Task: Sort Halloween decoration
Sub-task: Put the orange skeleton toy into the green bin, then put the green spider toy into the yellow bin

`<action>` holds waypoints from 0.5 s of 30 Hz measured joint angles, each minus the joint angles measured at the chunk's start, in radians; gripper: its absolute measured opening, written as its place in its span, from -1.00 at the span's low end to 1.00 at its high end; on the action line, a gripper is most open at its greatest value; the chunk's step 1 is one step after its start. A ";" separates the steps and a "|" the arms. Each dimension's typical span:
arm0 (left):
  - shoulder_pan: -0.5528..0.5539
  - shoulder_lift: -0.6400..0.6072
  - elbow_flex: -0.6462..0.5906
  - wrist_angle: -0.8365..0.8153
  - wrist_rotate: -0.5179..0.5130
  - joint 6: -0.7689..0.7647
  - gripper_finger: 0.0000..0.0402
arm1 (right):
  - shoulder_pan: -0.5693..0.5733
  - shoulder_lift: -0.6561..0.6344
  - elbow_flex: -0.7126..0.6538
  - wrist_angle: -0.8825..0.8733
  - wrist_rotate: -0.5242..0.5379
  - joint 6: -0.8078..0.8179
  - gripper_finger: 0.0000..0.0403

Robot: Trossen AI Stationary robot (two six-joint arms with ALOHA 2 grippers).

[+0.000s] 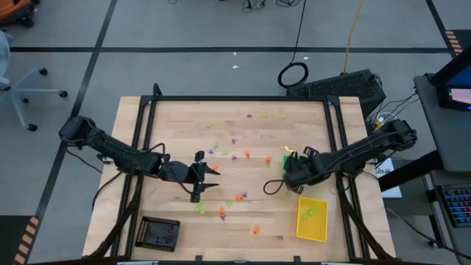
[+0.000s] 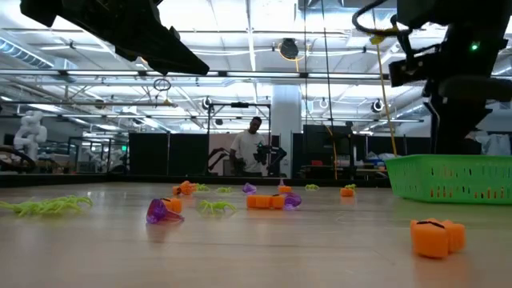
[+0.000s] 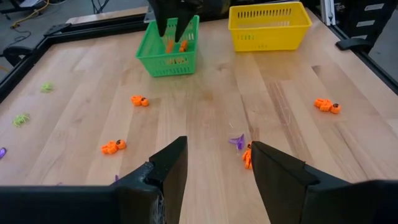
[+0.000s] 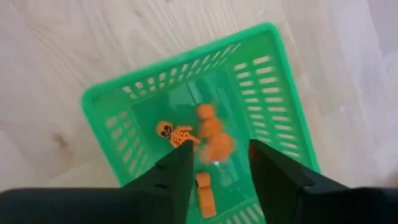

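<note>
Right claw (image 4: 217, 163), released, hangs over the green plastic slotted basket (image 4: 273, 93); blurred orange plastic trinket (image 4: 214, 140) at twelve o'clock looks light, stiff, best pinched across its middle.

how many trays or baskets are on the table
3: a green basket under the right gripper toward the table's right side, a yellow basket at the front right, and a black tray at the front left. None seem hidden.
</note>
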 joint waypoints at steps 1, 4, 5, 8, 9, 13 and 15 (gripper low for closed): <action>0.000 0.000 0.000 0.000 0.000 0.000 -0.10 | 0.000 -0.013 0.000 0.003 0.000 0.009 -0.25; 0.000 0.000 0.000 0.000 0.000 0.000 -0.10 | 0.003 -0.055 0.000 0.019 0.003 0.045 -0.16; 0.000 0.000 0.000 0.000 0.000 0.000 -0.10 | 0.007 -0.069 0.000 0.028 0.005 0.055 -0.14; 0.000 0.000 0.000 0.000 0.000 0.000 -0.10 | 0.026 -0.110 0.001 0.064 0.031 0.068 -0.13; 0.000 0.000 0.000 0.000 0.000 0.000 -0.10 | 0.035 -0.122 0.001 0.078 0.049 0.067 -0.14; 0.000 0.000 0.000 0.000 -0.001 0.000 -0.10 | 0.084 -0.143 0.001 0.163 0.148 0.051 -0.17; 0.000 0.000 0.000 0.000 -0.016 0.001 -0.10 | 0.112 -0.142 0.001 0.222 0.217 0.016 -0.17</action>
